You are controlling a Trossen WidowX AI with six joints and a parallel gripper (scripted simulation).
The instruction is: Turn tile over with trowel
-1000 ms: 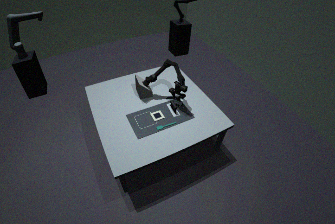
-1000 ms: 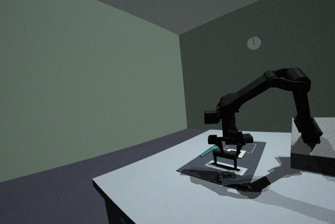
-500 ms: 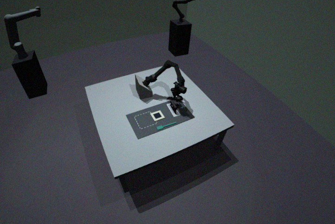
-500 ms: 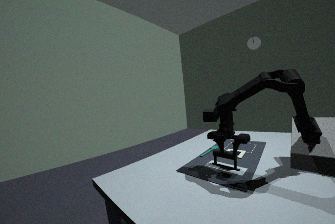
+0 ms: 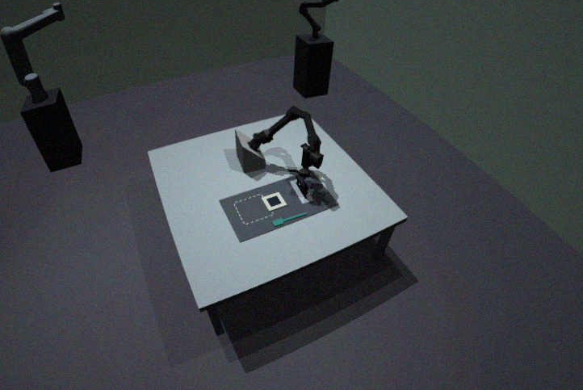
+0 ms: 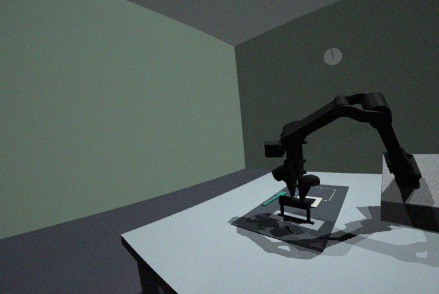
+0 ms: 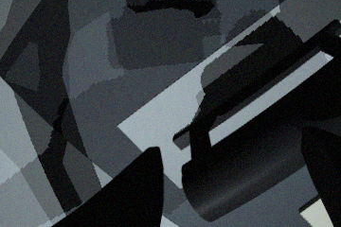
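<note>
The teal spatula [image 5: 288, 218] [image 6: 274, 198] lies flat on the dark mat [image 5: 245, 230] [image 6: 333, 212], near its front edge. The cream tile [image 5: 274, 201] [image 6: 317, 201] [image 7: 325, 222] lies with its dark square mark up, just right of the dashed outline [image 5: 235, 210] [image 6: 335, 193]. My gripper [image 5: 304, 184] [image 6: 297, 194] is open and empty. It points down over the small trowel, a black handle [image 6: 294, 206] [image 7: 253, 175] on a light rectangular blade, at the mat's right end, apart from spatula and tile.
A grey wedge block [image 5: 247, 154] [image 6: 407, 191] carrying the arm's base stands on the table [image 5: 197, 244] behind the mat. Two other arms on dark pedestals [image 5: 49, 128] [image 5: 312, 65] stand on the floor, far from the table.
</note>
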